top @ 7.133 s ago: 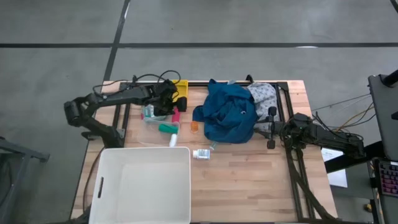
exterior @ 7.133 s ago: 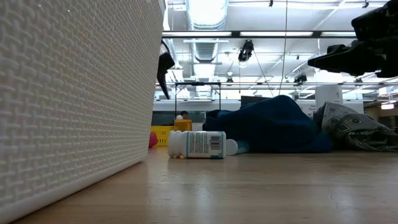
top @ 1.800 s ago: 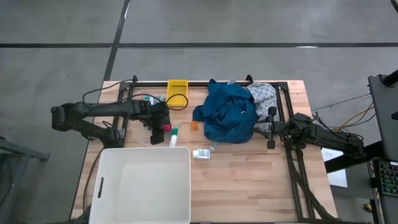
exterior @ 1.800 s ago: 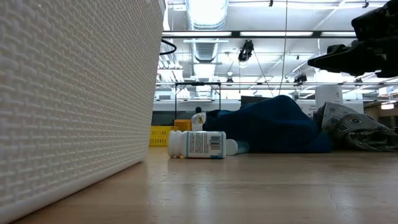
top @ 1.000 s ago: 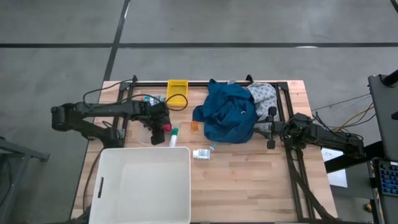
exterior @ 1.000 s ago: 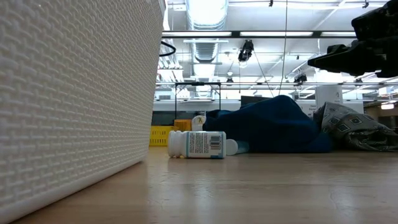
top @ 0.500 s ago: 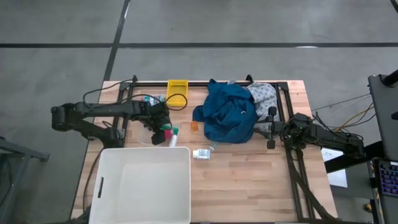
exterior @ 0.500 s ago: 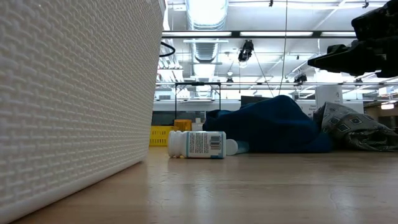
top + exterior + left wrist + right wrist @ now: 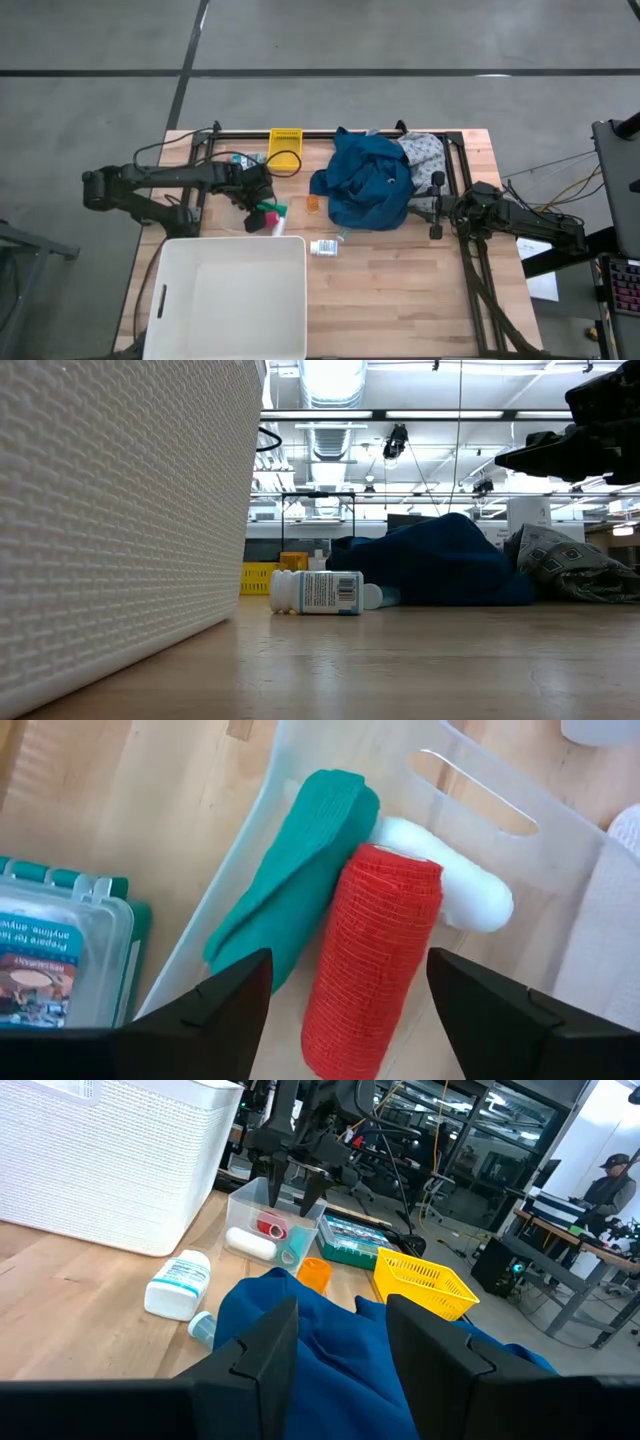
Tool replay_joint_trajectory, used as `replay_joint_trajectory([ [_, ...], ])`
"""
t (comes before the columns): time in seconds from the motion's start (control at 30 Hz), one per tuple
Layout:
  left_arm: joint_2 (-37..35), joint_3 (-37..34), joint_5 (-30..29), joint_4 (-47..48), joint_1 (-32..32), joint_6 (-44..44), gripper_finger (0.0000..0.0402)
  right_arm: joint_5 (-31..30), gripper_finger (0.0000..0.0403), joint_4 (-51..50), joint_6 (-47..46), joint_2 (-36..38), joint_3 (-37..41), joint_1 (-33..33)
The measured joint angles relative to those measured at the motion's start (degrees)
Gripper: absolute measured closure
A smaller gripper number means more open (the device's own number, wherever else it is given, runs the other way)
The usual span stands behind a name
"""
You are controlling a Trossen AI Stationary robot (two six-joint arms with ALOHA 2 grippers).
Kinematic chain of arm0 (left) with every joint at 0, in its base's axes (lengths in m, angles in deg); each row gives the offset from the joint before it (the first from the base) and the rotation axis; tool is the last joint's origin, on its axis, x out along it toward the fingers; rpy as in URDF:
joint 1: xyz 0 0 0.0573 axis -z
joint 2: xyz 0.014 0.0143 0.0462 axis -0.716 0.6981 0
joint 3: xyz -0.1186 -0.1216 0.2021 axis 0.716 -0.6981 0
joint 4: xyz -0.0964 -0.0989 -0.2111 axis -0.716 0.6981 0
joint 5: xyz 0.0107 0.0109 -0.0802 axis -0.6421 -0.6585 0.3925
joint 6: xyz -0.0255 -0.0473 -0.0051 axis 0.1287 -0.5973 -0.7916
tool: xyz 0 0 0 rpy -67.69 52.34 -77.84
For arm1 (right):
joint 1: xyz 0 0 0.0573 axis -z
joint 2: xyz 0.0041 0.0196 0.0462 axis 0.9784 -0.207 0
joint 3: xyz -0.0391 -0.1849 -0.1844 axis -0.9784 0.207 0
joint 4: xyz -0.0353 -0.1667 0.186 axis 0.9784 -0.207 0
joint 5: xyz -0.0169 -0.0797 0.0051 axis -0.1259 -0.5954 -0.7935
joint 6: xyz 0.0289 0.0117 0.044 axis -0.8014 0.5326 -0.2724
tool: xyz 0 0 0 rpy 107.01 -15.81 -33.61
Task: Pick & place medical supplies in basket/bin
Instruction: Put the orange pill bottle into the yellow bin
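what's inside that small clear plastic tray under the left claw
The small clear plastic tray holds three rolls lying together: a green bandage roll, a red bandage roll and a white roll. The red one covers part of the white roll. The left claw hovers above, open.

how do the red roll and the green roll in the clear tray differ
The red roll is a plump, round cylinder of open mesh weave; the green roll looks flattened, with a smoother surface. The red roll overlaps the white roll, while the green roll lies against the tray wall. Both lie side by side, touching.
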State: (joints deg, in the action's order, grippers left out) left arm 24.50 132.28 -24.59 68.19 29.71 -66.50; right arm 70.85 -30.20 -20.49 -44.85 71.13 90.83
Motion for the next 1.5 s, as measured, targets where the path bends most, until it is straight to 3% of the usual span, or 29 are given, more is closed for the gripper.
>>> replay_joint_trajectory([
  [0.33, -0.11, 0.77, 0.02, 0.0, -0.09, -6.73, 0.013, 0.0, 0.0255, 0.0, 0.0, 0.0, 0.02, -0.02],
  [0.73, -0.48, 10.34, -0.44, 1.79, -0.22, -4.34, 0.0129, 0.0, 0.0255, 0.01, -0.02, 0.0, 0.02, -0.02],
  [1.07, -0.48, 13.79, -0.46, -0.87, -1.39, -5.12, 0.013, 0.0, 0.0255, 0.0, -0.02, 0.0, 0.0, -0.01],
  [1.33, -0.55, 13.75, 0.44, -1.59, -1.46, -18.25, 0.0132, 0.0, 0.0255, 0.0, 0.0, 0.0, 0.02, -0.01],
  [1.5, -0.57, 13.64, 0.46, -4.33, -1.44, -19.71, 0.0133, 0.0, 0.0255, 0.0, -0.02, 0.0, 0.02, -0.01],
])
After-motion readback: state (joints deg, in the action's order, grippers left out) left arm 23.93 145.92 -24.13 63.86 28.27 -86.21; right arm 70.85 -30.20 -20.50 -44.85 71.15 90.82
